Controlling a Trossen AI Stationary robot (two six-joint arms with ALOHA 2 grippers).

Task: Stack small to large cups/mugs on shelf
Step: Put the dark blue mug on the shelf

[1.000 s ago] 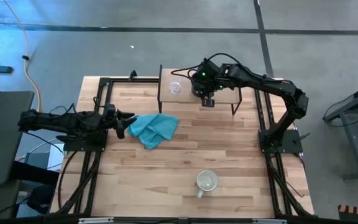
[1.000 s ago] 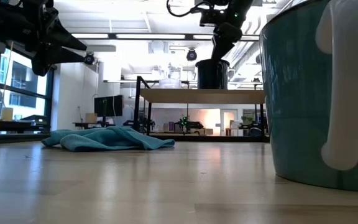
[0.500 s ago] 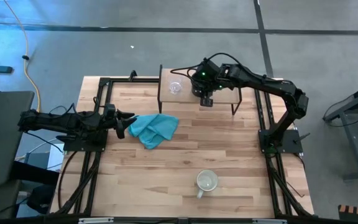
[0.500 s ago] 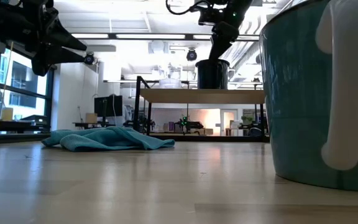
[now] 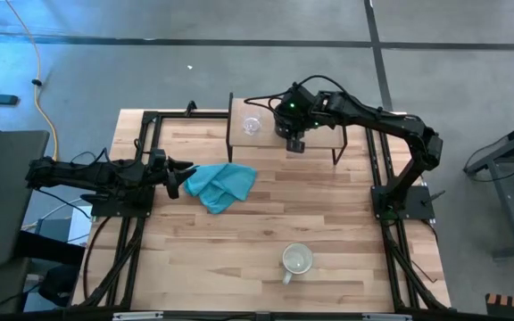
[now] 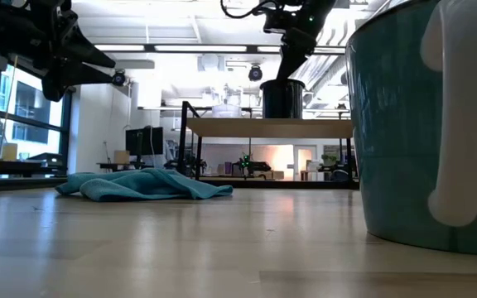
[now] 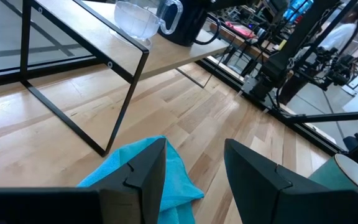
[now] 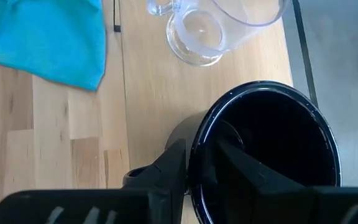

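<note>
The shelf (image 5: 321, 135) stands at the table's far edge. On it stand a clear glass cup (image 5: 252, 126) and, to its right, a black mug (image 5: 284, 127); both also show in the right wrist view, the glass cup (image 8: 197, 31) and the black mug (image 8: 272, 155). My right gripper (image 8: 199, 163) is shut on the black mug from above. The pale mug (image 5: 296, 260) stands upright on the tabletop near the front edge. My left gripper (image 7: 194, 162) is open and empty at the table's left, high above the tabletop and left of a teal cloth (image 5: 221, 185). My right gripper has the black mug's rim (image 8: 197, 140) between its fingers, one finger inside the mug and one outside. The fingers come from above, slanting down. The mug stands upright with its base on the shelf (image 6: 284, 116).
The teal cloth lies crumpled on the tabletop left of centre, in front of the shelf. The shelf's thin black legs (image 7: 126, 93) stand on the table. The pale mug fills the right of the low view (image 6: 404, 124).
My right arm's wrist has shifted a little toward the table's left above the black mug. The mug has stayed standing on the shelf.
</note>
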